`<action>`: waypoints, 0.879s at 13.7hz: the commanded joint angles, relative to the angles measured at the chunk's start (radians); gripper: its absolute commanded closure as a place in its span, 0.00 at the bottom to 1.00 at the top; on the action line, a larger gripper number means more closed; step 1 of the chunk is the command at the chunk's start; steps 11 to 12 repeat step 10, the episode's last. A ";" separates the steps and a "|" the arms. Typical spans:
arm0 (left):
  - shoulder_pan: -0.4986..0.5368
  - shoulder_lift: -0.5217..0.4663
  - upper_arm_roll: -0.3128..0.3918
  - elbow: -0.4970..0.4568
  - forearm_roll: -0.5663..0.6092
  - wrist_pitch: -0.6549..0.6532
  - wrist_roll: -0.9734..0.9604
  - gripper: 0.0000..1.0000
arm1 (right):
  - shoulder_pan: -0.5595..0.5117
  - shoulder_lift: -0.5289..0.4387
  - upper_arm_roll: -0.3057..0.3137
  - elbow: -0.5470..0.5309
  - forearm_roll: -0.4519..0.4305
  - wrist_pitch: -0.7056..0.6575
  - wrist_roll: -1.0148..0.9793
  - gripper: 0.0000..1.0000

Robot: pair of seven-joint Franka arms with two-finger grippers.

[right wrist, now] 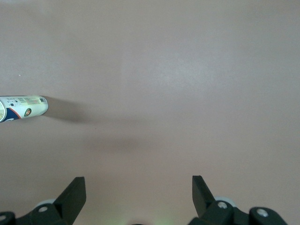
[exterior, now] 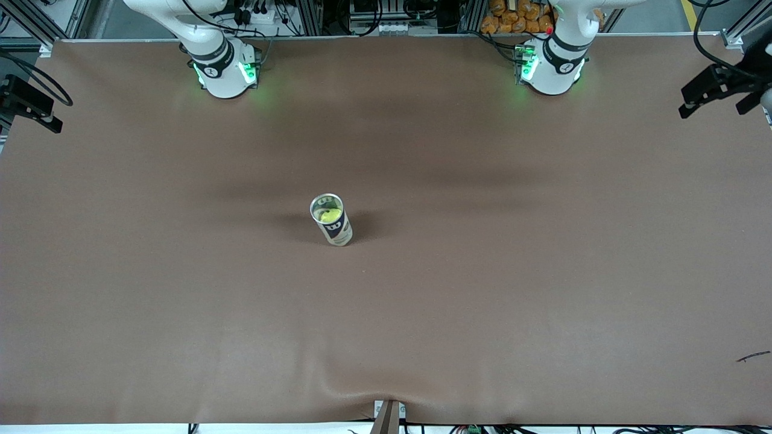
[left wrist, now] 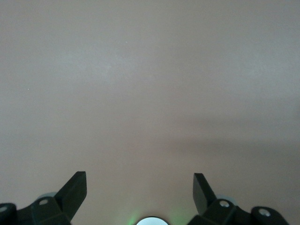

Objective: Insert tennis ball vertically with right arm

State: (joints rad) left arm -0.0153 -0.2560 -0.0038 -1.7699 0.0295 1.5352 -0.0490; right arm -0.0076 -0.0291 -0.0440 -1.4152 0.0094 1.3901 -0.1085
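Brown bench (exterior: pixel 543 289) carries your upright can (exterior: pixel 332 220) mid-table with the yellow tennis ball (exterior: pixel 330 215) already inside, while farther back the right hand (right wrist: pixel 138 194) and left hand (left wrist: pixel 139 192) both hang released over bare cloth.

A brown table cover (exterior: pixel 543 271) fills nearly the whole frame, rippled near the lower middle edge. A small dark mark (exterior: pixel 753 357) lies at the lower right. Orange packets (exterior: pixel 515 17) sit at the top, right of centre, past the table's edge.
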 commanded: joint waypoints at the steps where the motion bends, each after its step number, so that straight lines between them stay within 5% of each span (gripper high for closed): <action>1: -0.028 -0.052 0.002 -0.043 -0.019 0.002 -0.006 0.00 | -0.020 0.005 0.013 0.019 0.004 -0.011 -0.010 0.00; 12: -0.052 -0.048 0.007 -0.020 -0.042 0.000 -0.101 0.00 | -0.020 0.005 0.012 0.019 0.004 -0.011 -0.010 0.00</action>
